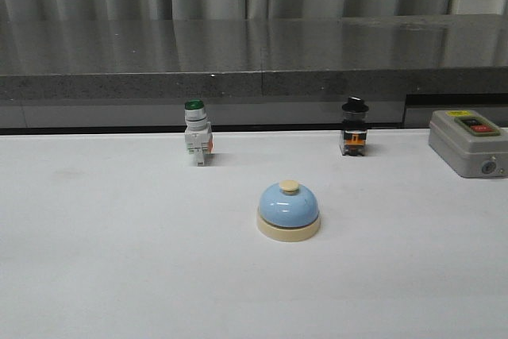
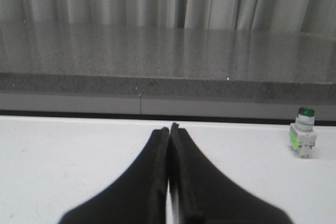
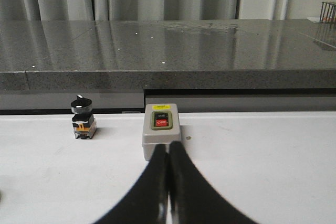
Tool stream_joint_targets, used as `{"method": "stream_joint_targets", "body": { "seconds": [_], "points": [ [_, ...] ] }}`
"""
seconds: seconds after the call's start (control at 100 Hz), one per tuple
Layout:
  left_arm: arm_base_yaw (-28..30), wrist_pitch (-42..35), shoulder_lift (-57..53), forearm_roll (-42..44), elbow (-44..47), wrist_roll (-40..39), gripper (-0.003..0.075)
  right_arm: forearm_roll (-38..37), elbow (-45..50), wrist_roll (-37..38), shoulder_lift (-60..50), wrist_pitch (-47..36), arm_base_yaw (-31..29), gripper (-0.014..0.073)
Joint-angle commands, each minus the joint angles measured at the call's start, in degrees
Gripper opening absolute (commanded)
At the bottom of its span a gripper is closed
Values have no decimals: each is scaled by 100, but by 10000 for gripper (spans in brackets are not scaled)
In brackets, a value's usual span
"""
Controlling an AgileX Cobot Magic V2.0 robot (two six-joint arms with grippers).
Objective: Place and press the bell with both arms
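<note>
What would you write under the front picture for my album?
A blue bell sits alone on the white table, with a green-topped switch and a black-topped switch behind it.

Grey control box (image 1: pixel 470 142) cut off at front view's right edge; its label txt too small to read.

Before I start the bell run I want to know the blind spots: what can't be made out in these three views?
- Both arms: absent from the front view.
- Bell: not in the left wrist view, only a sliver at the left edge of the right one.
- Left gripper and right gripper: only the closed fingers show; the rest is cut by the frame edge.
- Grey switch box: cropped at the front view's right edge, labels too small to read.
- Green-capped switch: markings blurred.
</note>
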Motion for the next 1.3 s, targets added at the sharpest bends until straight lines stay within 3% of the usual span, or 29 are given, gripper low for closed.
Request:
{"method": "stream_joint_targets", "body": {
  "seconds": [0.0, 1.0, 1.29],
  "points": [
    [16, -553, -176, -60, 237, -5, -20, -68, -85, -10, -91, -460, -5, -60],
    [16, -638, -176, -60, 237, -5, -20, -68, -97, -10, -37, -624, -5, -60],
    [16, -638, -176, -60, 237, -5, -20, 502, -648, -4, 1339, -33, 315, -60]
  ]
}}
